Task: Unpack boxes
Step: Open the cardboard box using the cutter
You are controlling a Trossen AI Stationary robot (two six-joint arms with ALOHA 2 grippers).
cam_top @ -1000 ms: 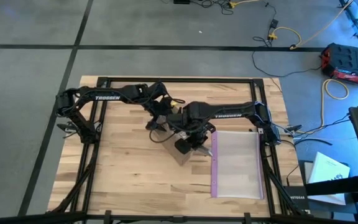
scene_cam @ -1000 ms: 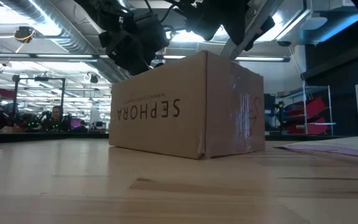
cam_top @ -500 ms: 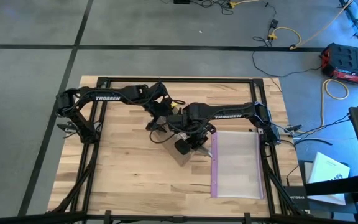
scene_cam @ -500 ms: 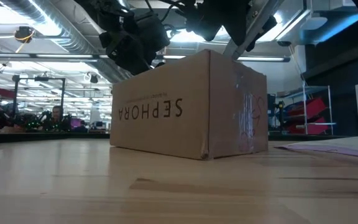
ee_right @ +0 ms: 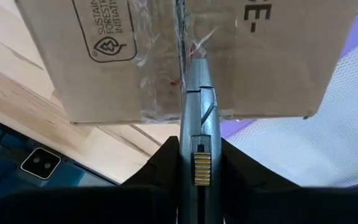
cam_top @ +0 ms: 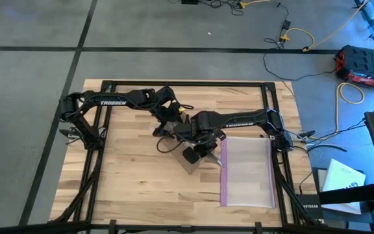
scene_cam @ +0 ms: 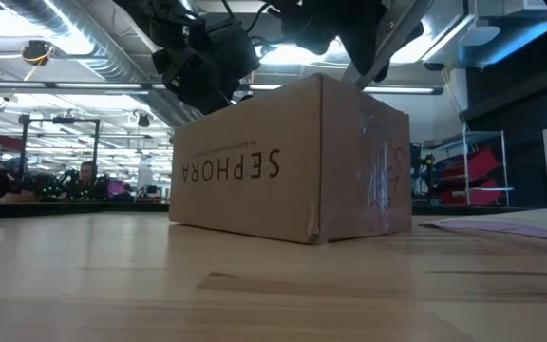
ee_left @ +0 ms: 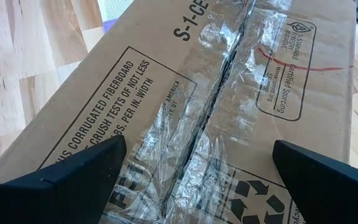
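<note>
Unpacking is barely beginning: the box (scene_cam: 288, 161) is sitting mid-table, flaps taped, while the right gripper (ee_right: 196, 163), clamping the grey knife (ee_right: 197, 118), is slicing its seam and the left gripper (ee_left: 197, 180) is hovering spread above.

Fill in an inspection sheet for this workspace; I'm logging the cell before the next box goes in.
Surface: wooden table, bare planks around the work.
Job's things: one cardboard box, closed, clear tape over its seam, SEPHORA lettering upside down on its side.
Clutter: clear plastic bag with purple zip edge, flat beside the box.
Hands: left hand open, fingers spread above the taped seam; right hand shut on a grey box cutter, tip at the seam.
Cables: yellow and black leads on the floor.
Surroundings: red case on the floor; a person far behind in the low view.
</note>
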